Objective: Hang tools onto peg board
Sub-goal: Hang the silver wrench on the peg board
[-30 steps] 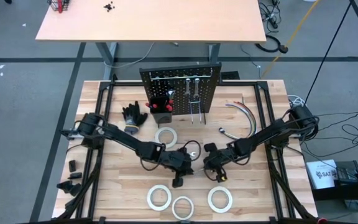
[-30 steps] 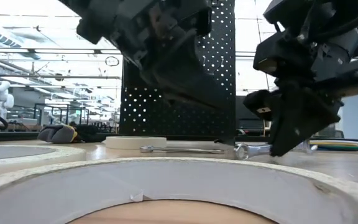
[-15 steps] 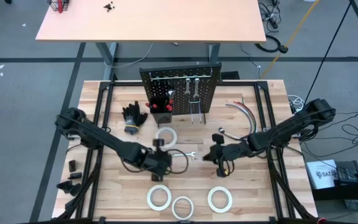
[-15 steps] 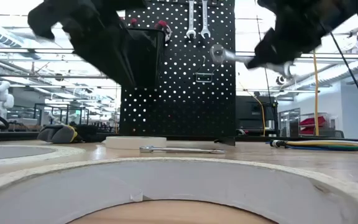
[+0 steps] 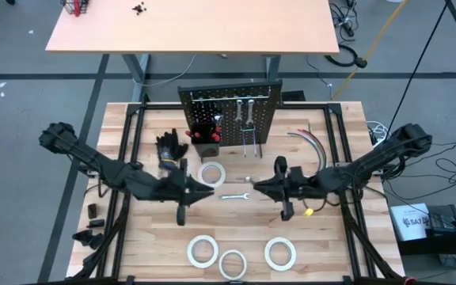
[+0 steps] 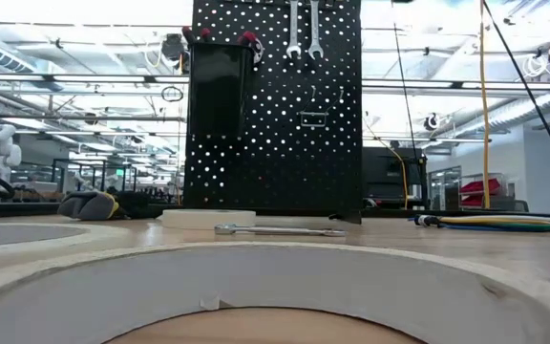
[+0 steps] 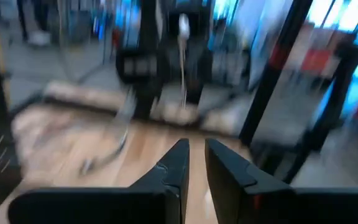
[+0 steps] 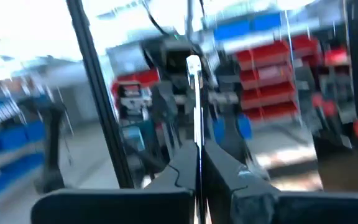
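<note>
Slatted wood tabletop [image 5: 141, 237]. Your right claw [image 8: 197, 163] pinches a thin silver wrench [image 8: 193, 93] by its shank, raised above the tabletop: stiff, light, slick steel (grip mid-shank). Left claw [image 7: 194, 165] is slightly parted, empty. Peg board [image 5: 229, 115] stands behind.

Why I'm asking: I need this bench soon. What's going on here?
The robot is working to hang tools on the upright black perforated peg board. Its right end effector is shut on a slim silver wrench, held above the wooden table. The left end effector, fingers slightly apart and empty, hovers opposite. Another silver wrench and four white tape rings lie on the table.
</note>
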`<control>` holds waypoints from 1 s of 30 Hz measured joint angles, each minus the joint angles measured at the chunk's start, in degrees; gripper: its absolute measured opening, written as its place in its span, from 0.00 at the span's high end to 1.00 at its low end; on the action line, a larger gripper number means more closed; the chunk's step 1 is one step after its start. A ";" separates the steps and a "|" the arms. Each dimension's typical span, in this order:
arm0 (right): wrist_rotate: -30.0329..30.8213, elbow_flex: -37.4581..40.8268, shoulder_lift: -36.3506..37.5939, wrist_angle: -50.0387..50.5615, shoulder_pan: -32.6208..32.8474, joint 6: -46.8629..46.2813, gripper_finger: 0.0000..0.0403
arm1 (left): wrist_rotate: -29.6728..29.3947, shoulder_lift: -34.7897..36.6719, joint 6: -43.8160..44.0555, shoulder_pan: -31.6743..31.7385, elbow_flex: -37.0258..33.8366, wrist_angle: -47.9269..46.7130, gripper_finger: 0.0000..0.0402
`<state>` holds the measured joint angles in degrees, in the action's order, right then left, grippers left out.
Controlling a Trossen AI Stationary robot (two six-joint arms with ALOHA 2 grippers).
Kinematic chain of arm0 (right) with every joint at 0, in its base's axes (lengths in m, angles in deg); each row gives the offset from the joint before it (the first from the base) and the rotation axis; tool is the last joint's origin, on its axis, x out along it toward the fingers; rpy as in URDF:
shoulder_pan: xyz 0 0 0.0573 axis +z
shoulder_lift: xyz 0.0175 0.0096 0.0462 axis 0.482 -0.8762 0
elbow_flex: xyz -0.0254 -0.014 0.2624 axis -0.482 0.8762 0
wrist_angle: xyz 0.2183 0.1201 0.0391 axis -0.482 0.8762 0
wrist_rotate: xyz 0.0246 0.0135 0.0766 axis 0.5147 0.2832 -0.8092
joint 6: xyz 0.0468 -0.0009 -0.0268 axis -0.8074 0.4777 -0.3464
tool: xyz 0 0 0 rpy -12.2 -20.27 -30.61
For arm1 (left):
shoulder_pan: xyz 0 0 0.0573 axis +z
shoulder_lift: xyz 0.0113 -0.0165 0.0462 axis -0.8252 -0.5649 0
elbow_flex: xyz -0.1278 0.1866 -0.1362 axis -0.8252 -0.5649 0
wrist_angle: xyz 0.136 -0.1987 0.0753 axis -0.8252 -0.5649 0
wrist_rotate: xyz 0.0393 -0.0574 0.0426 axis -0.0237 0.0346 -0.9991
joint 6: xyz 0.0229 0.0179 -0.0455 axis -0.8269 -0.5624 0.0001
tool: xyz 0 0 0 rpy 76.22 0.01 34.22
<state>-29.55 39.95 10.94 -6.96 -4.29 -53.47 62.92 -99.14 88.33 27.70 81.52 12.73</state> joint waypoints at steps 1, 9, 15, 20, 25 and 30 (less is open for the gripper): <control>-0.01 -0.01 -0.20 -2.46 0.15 0.94 0.99 | -0.01 0.13 -0.75 -0.07 -0.81 4.74 0.86; 1.64 -0.03 -3.55 -11.57 0.27 2.39 0.99 | 5.17 -5.52 -7.14 -0.28 -1.49 18.04 0.74; 1.57 -3.99 -9.17 -11.96 0.24 1.36 0.99 | 5.24 -9.65 -8.43 0.63 -1.49 26.59 0.57; 1.08 -8.49 -13.10 -11.94 0.26 3.94 0.99 | 4.66 -10.30 -8.52 1.71 -1.49 27.31 0.49; 0.84 -10.15 -14.13 -11.00 0.30 4.34 0.99 | 2.73 -10.17 -9.69 1.70 -1.49 27.26 0.48; 0.49 -10.15 -14.13 -9.79 0.33 2.38 0.99 | 1.83 -10.11 -10.89 2.30 -1.49 27.72 0.47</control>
<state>-29.07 29.79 -3.19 -16.75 -3.95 -51.09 64.75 -109.25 77.44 30.01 80.02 40.45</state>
